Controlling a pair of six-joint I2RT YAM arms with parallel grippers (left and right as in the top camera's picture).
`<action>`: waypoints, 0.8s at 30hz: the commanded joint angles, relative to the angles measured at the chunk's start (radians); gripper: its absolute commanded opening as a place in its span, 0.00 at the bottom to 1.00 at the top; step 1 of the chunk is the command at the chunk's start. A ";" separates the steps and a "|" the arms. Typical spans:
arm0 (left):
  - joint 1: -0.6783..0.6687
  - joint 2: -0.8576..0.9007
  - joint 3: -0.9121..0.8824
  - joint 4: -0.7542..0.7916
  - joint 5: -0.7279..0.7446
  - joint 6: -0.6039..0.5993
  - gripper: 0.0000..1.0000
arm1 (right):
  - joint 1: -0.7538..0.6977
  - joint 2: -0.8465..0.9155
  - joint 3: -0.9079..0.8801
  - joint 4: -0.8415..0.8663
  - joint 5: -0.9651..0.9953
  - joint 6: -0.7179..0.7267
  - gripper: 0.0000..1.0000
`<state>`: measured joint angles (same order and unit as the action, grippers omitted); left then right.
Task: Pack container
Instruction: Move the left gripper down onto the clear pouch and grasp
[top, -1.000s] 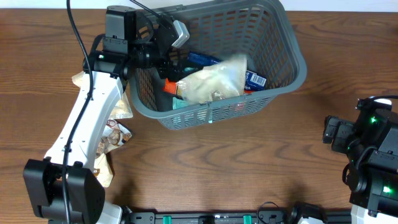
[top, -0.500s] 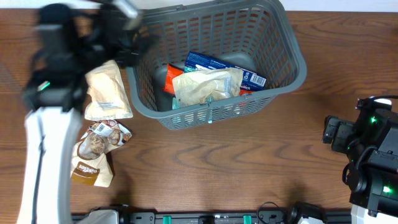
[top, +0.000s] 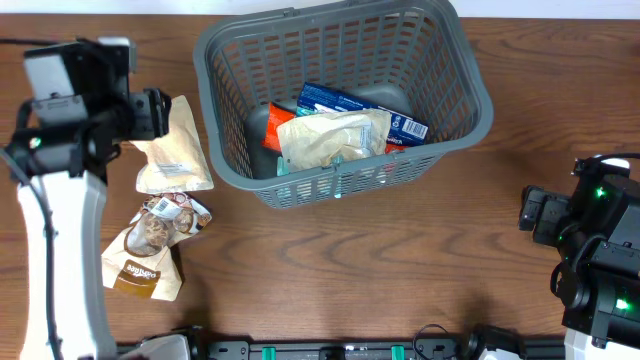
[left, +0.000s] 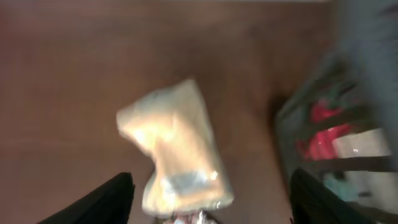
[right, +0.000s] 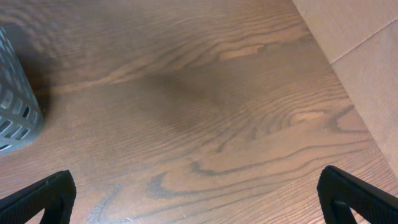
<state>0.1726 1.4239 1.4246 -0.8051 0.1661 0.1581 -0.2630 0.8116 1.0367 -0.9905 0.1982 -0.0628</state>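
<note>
The dark grey slatted container (top: 455, 60) stands at the back middle of the table. It holds a pale snack bag (top: 335, 137), a blue pack (top: 345, 100) and an orange-red pack (top: 278, 118). A pale beige snack bag (top: 172, 150) lies on the table left of the container; it shows blurred in the left wrist view (left: 177, 152). My left gripper (left: 211, 202) is open and empty above this bag. My right gripper (right: 199, 199) is open and empty over bare wood at the far right. A corner of the container shows in the right wrist view (right: 15, 93).
One more snack pack lies at the front left: a beige bag with brown cookies (top: 160, 222) and a brown label on it. The right arm's base (top: 595, 255) stands at the right edge. A pale board edge (right: 354, 43) shows at the right wrist view's upper right.
My left arm has left the container, swinging left to above the beige bag on the table. The pale snack bag now lies settled in the container. The right arm has not moved.
</note>
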 joint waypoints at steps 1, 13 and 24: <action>0.028 0.064 -0.030 -0.003 -0.082 -0.098 0.72 | 0.011 0.006 -0.005 -0.002 0.000 0.002 0.99; 0.056 0.331 -0.031 0.006 -0.077 -0.164 0.99 | 0.011 0.007 -0.005 -0.005 -0.011 0.002 0.99; 0.056 0.525 -0.031 0.093 -0.072 -0.191 0.99 | 0.011 0.008 -0.005 -0.005 -0.012 0.002 0.99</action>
<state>0.2264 1.9160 1.3983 -0.7258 0.0975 -0.0074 -0.2630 0.8181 1.0367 -0.9928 0.1909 -0.0628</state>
